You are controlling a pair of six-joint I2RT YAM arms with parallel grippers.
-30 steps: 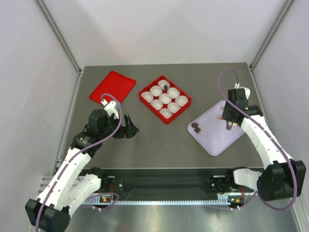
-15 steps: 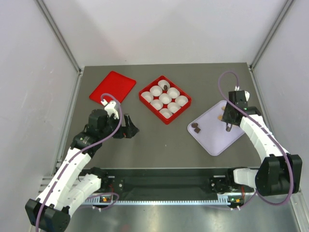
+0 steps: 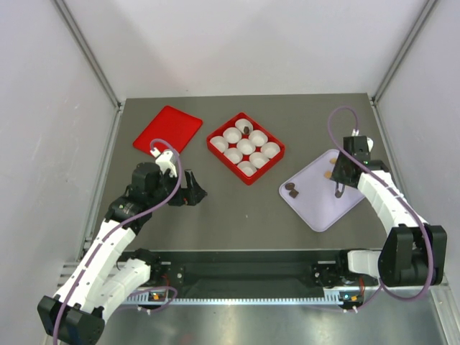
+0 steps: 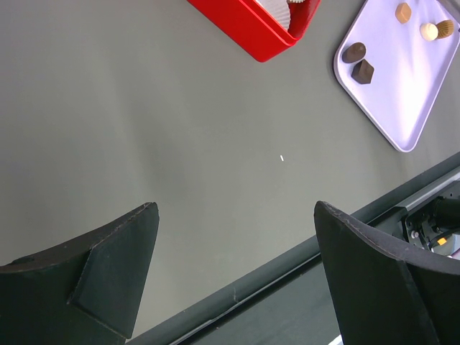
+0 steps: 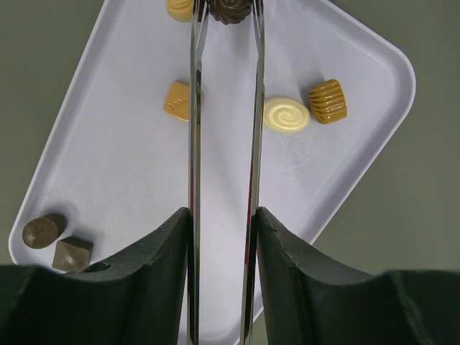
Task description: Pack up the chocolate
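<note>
Grey matte counter (image 3: pixel 237 208) between white walls (image 3: pixel 237 50); left pincer (image 4: pixel 233 215) wide, right pincer (image 5: pixel 223 215) squeezes thin metal tweezers (image 5: pixel 194 129) on dark ridged chocolate (image 5: pixel 230 7).

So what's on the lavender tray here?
On the tray: a dark round piece, a dark block, a tan square, a cream swirl, a ridged caramel, a yellow piece. The tongs pinch a dark fluted one; the tray beneath them is visible.

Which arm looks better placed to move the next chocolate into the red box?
Right. The right gripper holds tongs over the lavender tray, tips flanking a dark chocolate. The left gripper hangs open over the table, away from the chocolates.
</note>
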